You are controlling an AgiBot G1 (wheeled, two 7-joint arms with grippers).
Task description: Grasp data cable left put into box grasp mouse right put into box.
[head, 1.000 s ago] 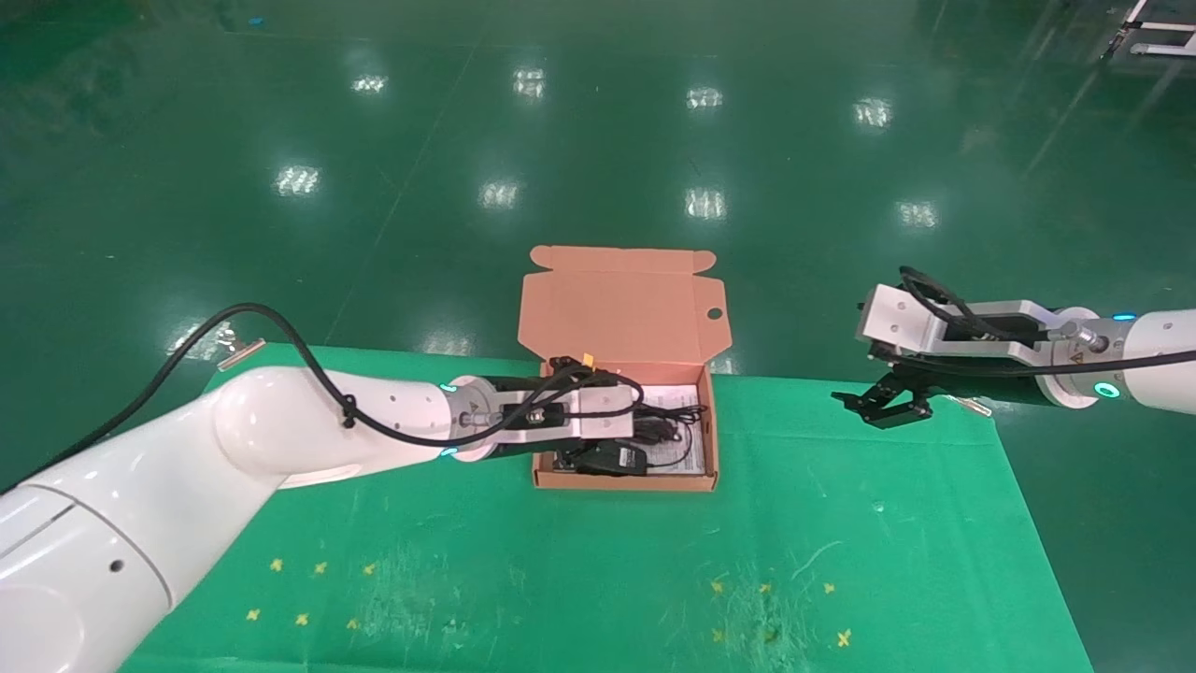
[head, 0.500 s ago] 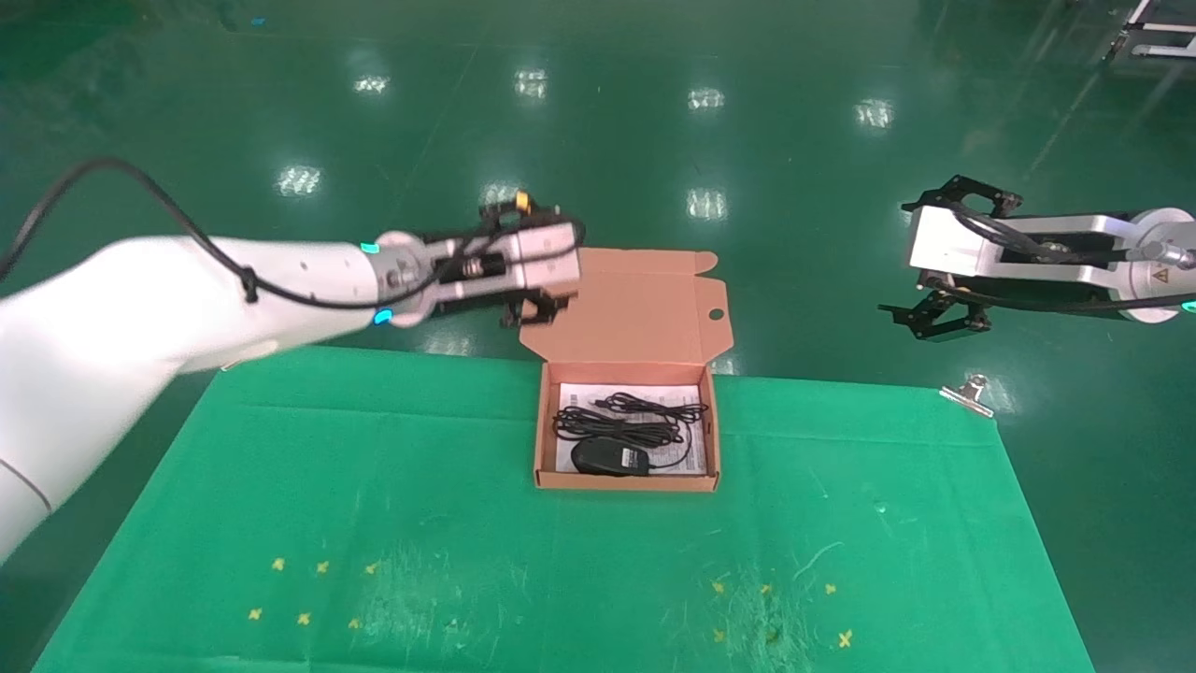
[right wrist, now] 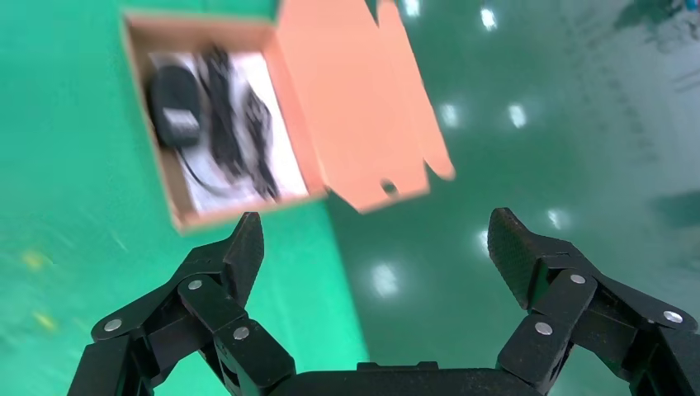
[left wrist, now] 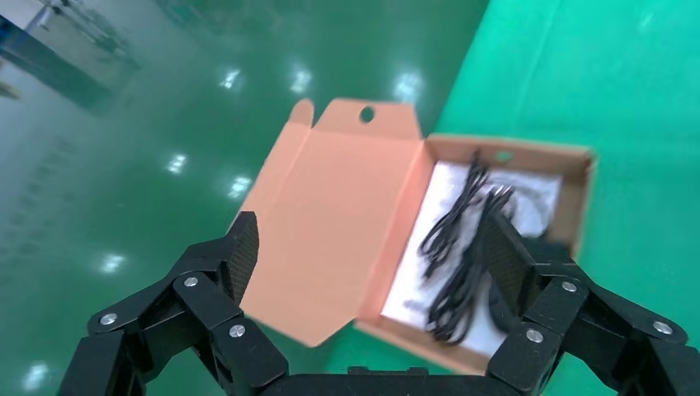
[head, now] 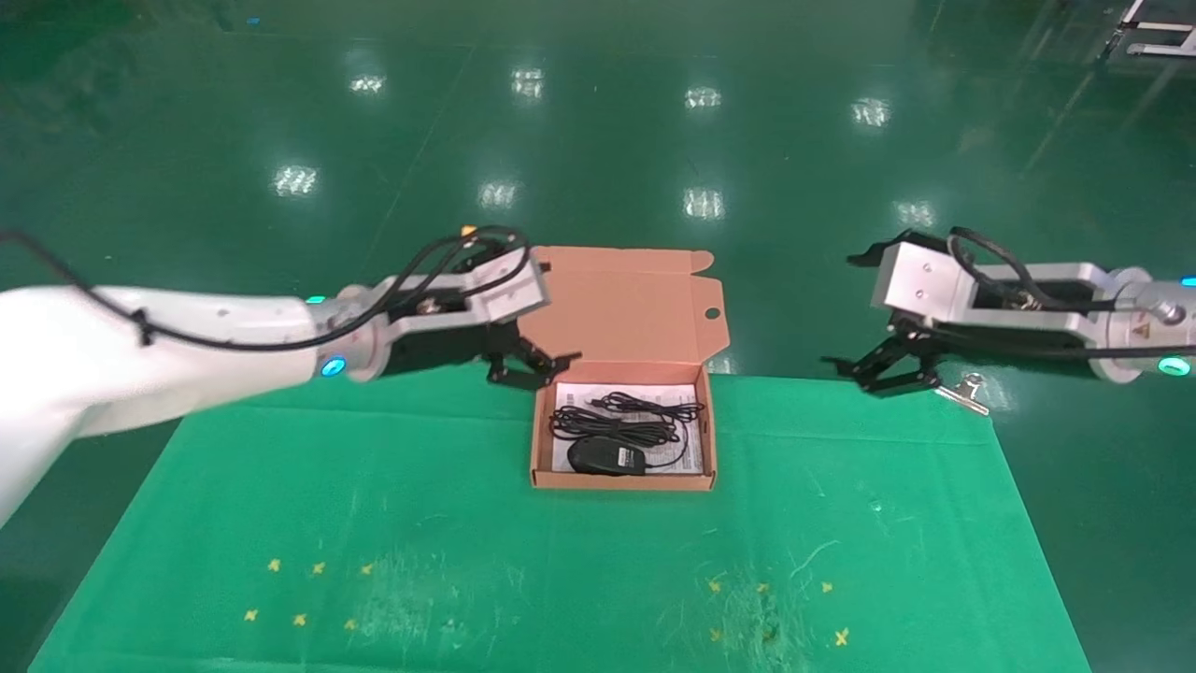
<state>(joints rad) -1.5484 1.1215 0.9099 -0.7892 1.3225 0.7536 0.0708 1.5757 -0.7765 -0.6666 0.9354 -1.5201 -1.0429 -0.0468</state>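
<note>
The orange-brown box stands open on the green cloth, its flap lid raised at the back. The black mouse lies in it on the white sheet. Behind the mouse lies thin black cable; I cannot tell the data cable from the mouse's cord. My left gripper is open and empty, in the air just off the box's back left corner. My right gripper is open and empty, well to the right of the box. The left wrist view shows the left gripper, lid and cable. The right wrist view shows the right gripper, mouse and cable.
The green cloth table carries small yellow cross marks near the front. A metal clip holds the cloth at the back right corner, just under my right gripper. Shiny green floor lies beyond the table's back edge.
My left gripper rose out of the box, swung up and back, then came down by the box's back left corner, uncovering the mouse and cable. My right gripper rose.
</note>
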